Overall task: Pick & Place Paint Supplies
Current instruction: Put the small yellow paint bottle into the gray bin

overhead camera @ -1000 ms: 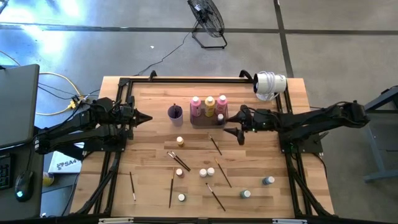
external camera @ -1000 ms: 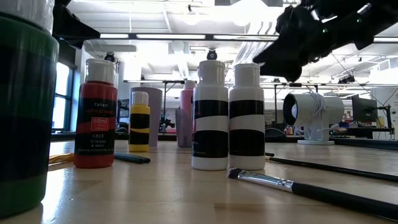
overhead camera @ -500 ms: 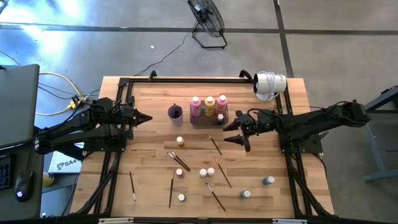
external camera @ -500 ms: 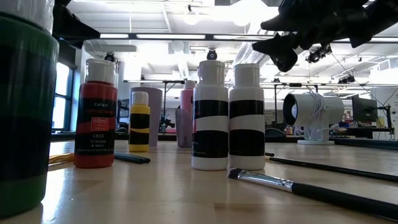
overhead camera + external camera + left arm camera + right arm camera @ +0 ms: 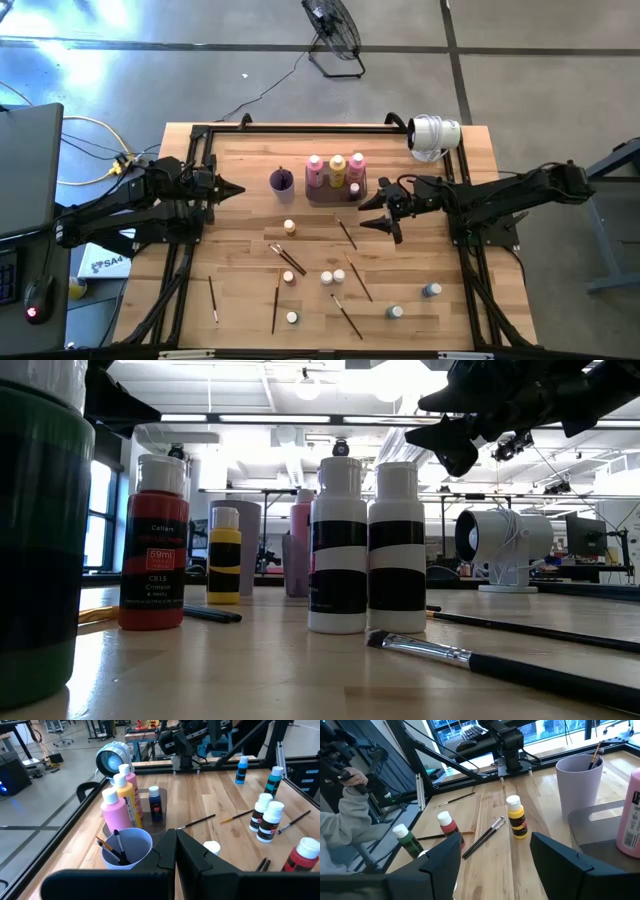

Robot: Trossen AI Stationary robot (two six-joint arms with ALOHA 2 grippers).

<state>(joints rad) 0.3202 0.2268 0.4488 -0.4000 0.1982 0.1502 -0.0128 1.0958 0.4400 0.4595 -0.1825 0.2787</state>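
Observation:
Paint bottles and brushes lie scattered on the wooden table. Pink and yellow bottles point(image 5: 336, 168) and a small dark blue one stand in the dark grey tray point(image 5: 322, 195) at the far middle. The purple cup point(image 5: 282, 181) beside it holds brushes. A yellow-labelled bottle point(image 5: 516, 822), a red one point(image 5: 449, 825) and two dark brushes point(image 5: 485, 836) lie ahead of my right gripper point(image 5: 372, 212), which hovers open just right of the tray, above the table. My left gripper point(image 5: 236, 188) waits shut left of the cup, holding nothing.
Near the front edge stand two black-and-white bottles point(image 5: 365, 550), white-capped ones point(image 5: 332, 276), teal ones point(image 5: 396, 312) and more brushes point(image 5: 346, 315). A white fan-like device point(image 5: 433, 135) sits at the far right corner. A person's sleeve point(image 5: 345, 820) shows beyond the table's front edge.
My right gripper has swung its fingers a little toward the table's near edge and tipped up closer to level, staying open. It has kept still over the last half second.

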